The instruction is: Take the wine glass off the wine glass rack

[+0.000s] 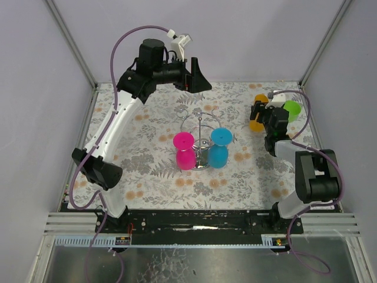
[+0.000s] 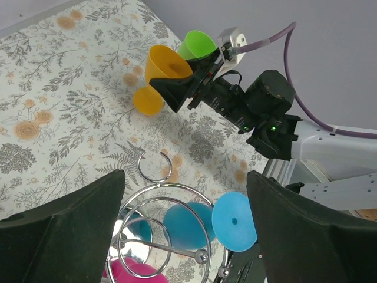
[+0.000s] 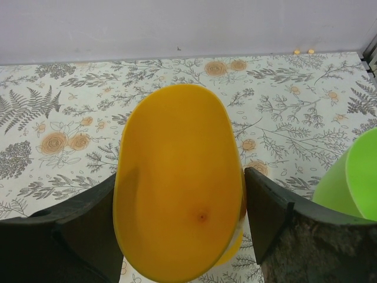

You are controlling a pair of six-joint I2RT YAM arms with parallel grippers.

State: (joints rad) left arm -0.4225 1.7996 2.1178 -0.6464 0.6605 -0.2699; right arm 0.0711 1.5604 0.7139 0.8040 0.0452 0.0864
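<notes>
The empty, wide-open left end effector [image 2: 185, 177] is poised above the wine glass rack [image 1: 202, 140], where a pink glass [image 1: 184, 153] and a blue glass [image 1: 219, 150] hang vertically; the right end effector [image 3: 179, 183], well right of it, is clamped on an orange glass [image 3: 177, 141].

Nothing stands between the spread fingers of your left claw [image 2: 185, 194]. Straight below them is the wire ring of the wine glass rack [image 2: 159, 224]. The foot of the blue glass [image 2: 234, 221] sits just inside the right finger, and the pink glass [image 2: 132, 272] hangs low by the left one. Ahead of that claw the table [image 2: 65, 106] is bare up to the right arm [image 2: 265, 97]. Your right claw [image 3: 179, 177] has no spare gap: the orange glass [image 3: 177, 183] fills it finger to finger, and the green glass [image 3: 347, 177] crowds its right side.
</notes>
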